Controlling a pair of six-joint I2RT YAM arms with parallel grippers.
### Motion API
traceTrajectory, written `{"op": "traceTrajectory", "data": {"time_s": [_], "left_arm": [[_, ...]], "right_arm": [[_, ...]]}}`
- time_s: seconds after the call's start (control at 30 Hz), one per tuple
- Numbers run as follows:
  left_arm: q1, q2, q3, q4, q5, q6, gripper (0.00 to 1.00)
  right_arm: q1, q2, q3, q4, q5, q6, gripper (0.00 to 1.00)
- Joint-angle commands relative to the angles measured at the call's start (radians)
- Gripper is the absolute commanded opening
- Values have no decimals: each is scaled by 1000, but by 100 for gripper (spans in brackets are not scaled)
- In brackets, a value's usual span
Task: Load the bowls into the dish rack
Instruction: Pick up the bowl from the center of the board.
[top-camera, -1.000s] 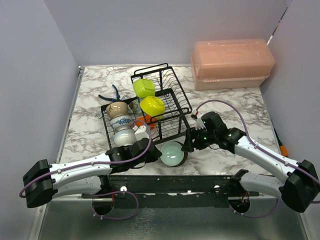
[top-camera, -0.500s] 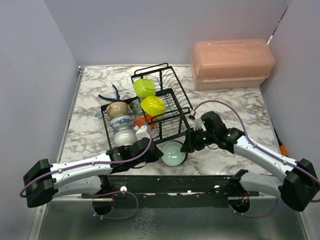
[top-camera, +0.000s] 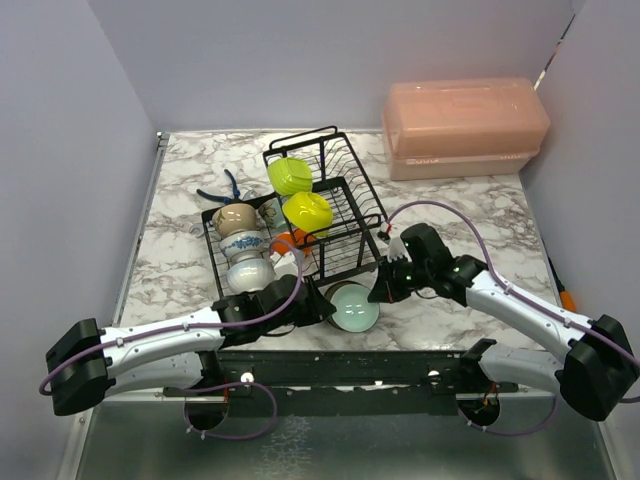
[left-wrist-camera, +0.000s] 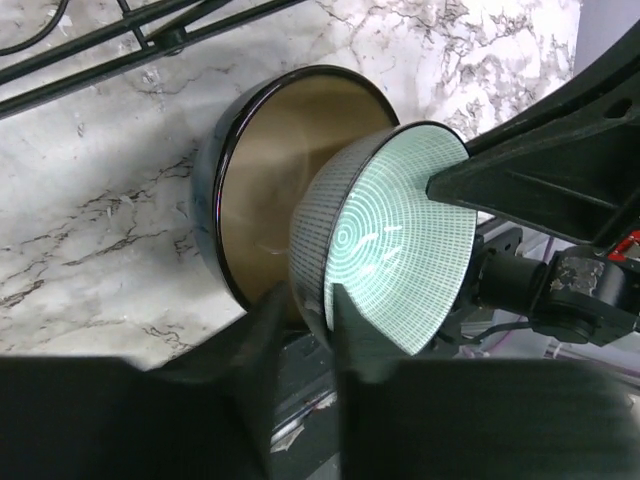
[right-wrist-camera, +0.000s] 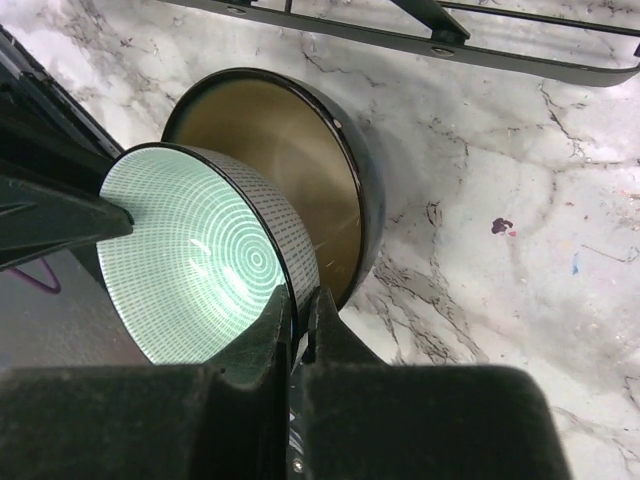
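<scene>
I see a pink lidded box (top-camera: 465, 128) at one o'clock on the marble table (top-camera: 180, 235), against the back wall (top-camera: 300, 60). A blue-handled tool (top-camera: 225, 188) lies at ten o'clock; an orange object (top-camera: 567, 298) sits at four o'clock.

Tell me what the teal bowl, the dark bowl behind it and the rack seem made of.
The teal bowl: likely glazed ceramic; glossy glare on its printed rings. The dark bowl: probably ceramic too, shiny dark outside, duller tan inside. The dish rack: thin black wire, apparently coated metal.
</scene>
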Motion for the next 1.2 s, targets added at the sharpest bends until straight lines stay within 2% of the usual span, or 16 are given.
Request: {"op": "traceTrajectory", "data": {"time_s": [0.0, 0.07, 0.2, 0.23, 0.3, 0.4, 0.47, 0.63, 0.8, 0.93, 1.17], "left_arm": [[-5, 22, 90, 106, -4, 110, 36], [-12, 53, 107, 88, -5, 119, 43], [-26, 91, 132, 49, -32, 124, 46], [-29, 76, 137, 48, -49, 128, 30], [-29, 52, 131, 47, -63, 129, 12], [-29, 2, 114, 45, -81, 128, 0], [-30, -36, 100, 40, -95, 127, 0], [-30, -131, 77, 7, -135, 147, 0], [-30, -203, 82, -21, -154, 210, 0], [-30, -230, 120, -46, -159, 289, 0], [-29, -232, 238, -78, -153, 447, 0]], "right_arm": [[5, -30, 51, -1, -36, -2, 0], [5, -42, 58, -3, -34, -2, 0], [5, -58, 68, -9, -35, -2, 0], [5, -66, 67, -16, -33, -3, 0], [5, -74, 65, -19, -25, 0, 2], [5, -93, 63, -16, -14, 4, 9], [5, -106, 64, -13, -9, 7, 15], [5, -138, 75, -10, 13, 14, 44], [5, -191, 85, 8, 24, 28, 63], [5, -226, 92, 39, 12, 42, 70], [5, -240, 181, 22, -19, 40, 73]]}}
